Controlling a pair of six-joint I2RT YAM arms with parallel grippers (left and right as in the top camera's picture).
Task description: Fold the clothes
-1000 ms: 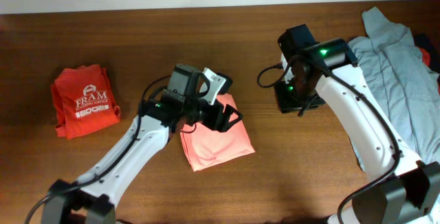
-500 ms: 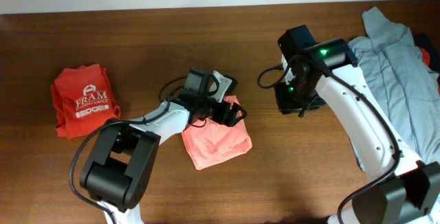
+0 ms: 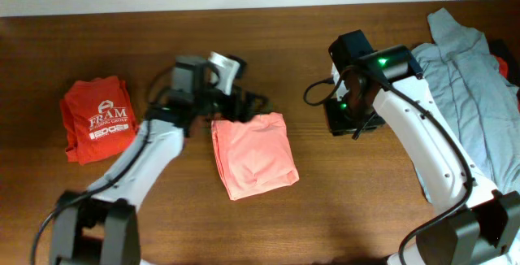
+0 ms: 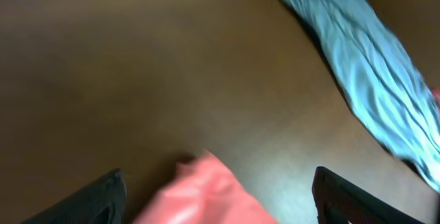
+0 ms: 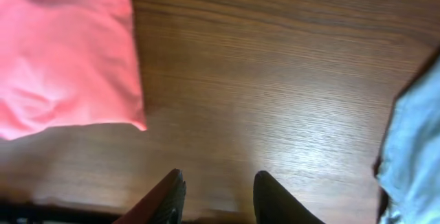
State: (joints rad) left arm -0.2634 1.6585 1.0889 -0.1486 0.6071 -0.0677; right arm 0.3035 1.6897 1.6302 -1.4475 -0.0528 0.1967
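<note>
Overhead we see the folded salmon-pink top (image 3: pixel 253 155) on the table (image 3: pixel 325 216), with the left gripper (image 3: pixel 244 106) at its upper edge; our left wrist view shows those jaws wide and empty; our right wrist view shows the right gripper (image 5: pixel 218 191) part-open, empty, clear of the top.

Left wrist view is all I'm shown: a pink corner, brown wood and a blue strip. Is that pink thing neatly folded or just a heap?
Observer: Folded. From overhead, the salmon-pink top is a tidy rectangle lying flat on the table.
Visitor: Is the blue strip the only other clothing?
Observer: No. A folded red shirt with white lettering lies on the left arm's side of the table, apart from the pink one.
Visitor: And where is the other hand?
Observer: The right hand hovers over bare wood between the pink top and the grey-blue garment, its fingers apart and empty.
</note>
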